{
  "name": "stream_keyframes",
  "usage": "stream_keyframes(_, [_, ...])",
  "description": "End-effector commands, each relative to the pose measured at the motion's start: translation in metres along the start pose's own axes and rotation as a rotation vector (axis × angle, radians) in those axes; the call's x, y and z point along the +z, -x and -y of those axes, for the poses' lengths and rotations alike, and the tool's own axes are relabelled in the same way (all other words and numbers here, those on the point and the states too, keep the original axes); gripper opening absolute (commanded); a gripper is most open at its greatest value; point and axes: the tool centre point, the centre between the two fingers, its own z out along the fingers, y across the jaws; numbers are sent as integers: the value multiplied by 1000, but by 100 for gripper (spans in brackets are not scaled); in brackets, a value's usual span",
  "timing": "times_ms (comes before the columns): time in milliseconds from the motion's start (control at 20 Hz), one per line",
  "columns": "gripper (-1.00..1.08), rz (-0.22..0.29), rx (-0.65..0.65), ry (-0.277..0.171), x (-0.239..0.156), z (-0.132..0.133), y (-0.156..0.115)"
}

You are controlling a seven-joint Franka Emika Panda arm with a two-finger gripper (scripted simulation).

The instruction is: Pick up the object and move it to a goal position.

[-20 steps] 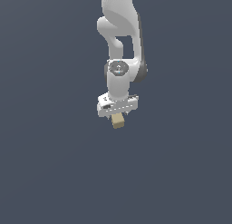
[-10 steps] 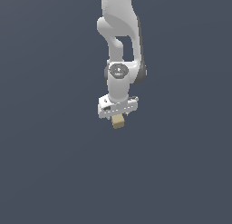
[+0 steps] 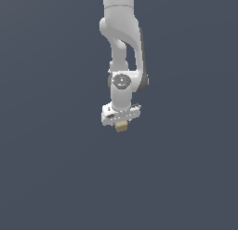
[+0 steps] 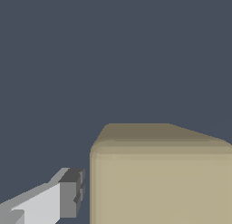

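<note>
Item one, the block [image 3: 122,126]: small, tan, matte, plain-faced. On my exterior view I see it directly under the end effector [image 3: 121,125], its upper part tucked against the white body, only the lower part showing. No worktop edge or corner shows in either view, only a flat dark blue-grey field, so I cannot place the block against one, nor tell whether it rests on anything.

On my wrist view the block [image 4: 161,182] fills a large share of the picture, with rounded edges and a slightly darker top face.

Item two, the end effector: white, much wider than the block. One finger [image 4: 70,193], white with a grey pad, shows just beside the block with a narrow gap visible between them; the other finger is out of view. I cannot tell whether the end effector grips the block.

Item three, the arm [image 3: 122,47]: white, hanging down from the upper edge of the exterior view, wrist pointing downward.
</note>
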Motion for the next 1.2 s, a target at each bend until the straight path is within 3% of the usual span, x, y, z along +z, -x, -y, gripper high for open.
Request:
stream_keyframes(0, [100, -1, 0, 0, 2, 0, -1])
stream_keyframes(50, [-100, -1, 0, 0, 2, 0, -1])
stream_keyframes(700, [-100, -2, 0, 1, -1, 0, -2])
stream_keyframes(1150, [-100, -2, 0, 1, -31, 6, -26])
